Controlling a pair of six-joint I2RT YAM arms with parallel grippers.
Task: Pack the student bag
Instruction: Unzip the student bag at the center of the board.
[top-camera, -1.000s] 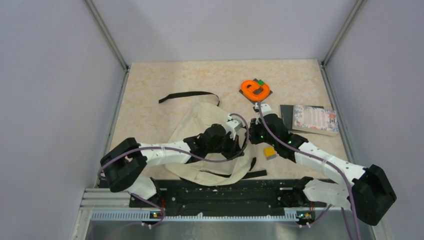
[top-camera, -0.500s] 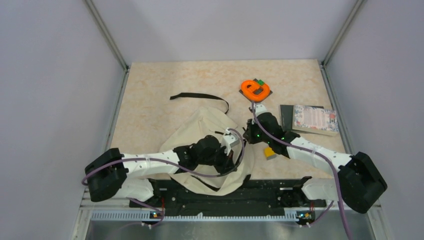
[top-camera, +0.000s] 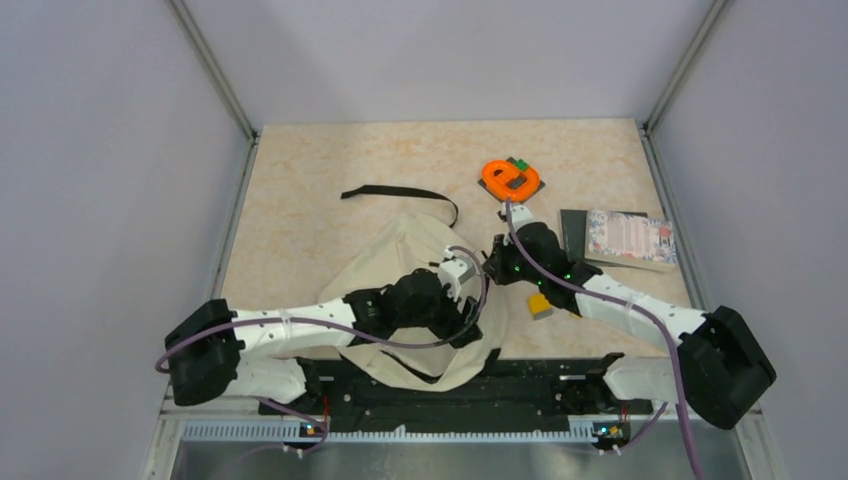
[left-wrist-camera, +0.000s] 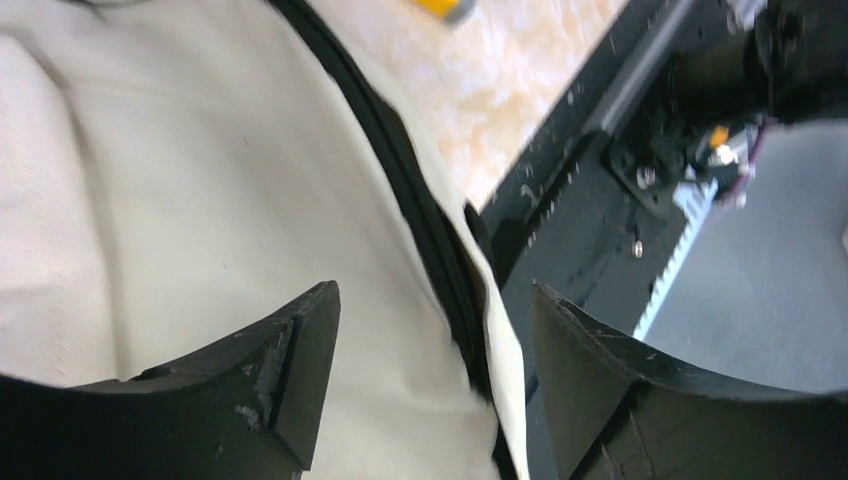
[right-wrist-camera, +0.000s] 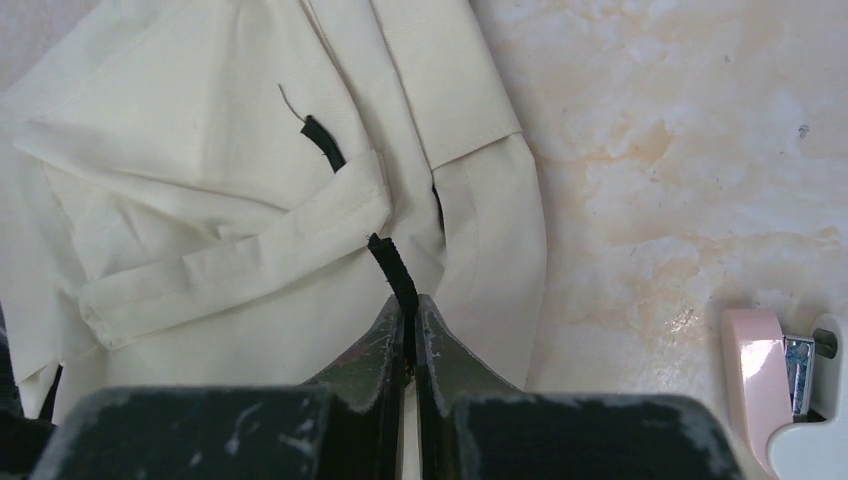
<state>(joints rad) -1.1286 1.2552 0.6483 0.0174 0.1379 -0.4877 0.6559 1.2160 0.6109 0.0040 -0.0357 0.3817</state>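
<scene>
The student bag (top-camera: 400, 255), cream fabric with black zippers, lies crumpled at the near middle of the table, its lower edge over the black base rail. My left gripper (top-camera: 468, 325) hovers over the bag's near right edge. In the left wrist view it (left-wrist-camera: 432, 295) stands open, with cream cloth (left-wrist-camera: 200, 200) and a black zipper line (left-wrist-camera: 420, 200) below the gap. My right gripper (top-camera: 492, 262) is at the bag's right side. The right wrist view shows it (right-wrist-camera: 410, 300) shut on a thin black zipper cord (right-wrist-camera: 392, 262) coming off the bag (right-wrist-camera: 200, 200).
An orange ring-shaped item (top-camera: 508, 178) sits on a dark square at the back. Books (top-camera: 625, 238) lie at the right, a small yellow object (top-camera: 540, 303) under the right arm. A black strap (top-camera: 400, 193) trails behind the bag. A pink-and-white item (right-wrist-camera: 770, 380) lies near the right fingers.
The bag has been dragged toward the near edge and its strap shifted right. My left gripper, shut before, has opened over the bag's edge. The right gripper stays shut on the cord.
</scene>
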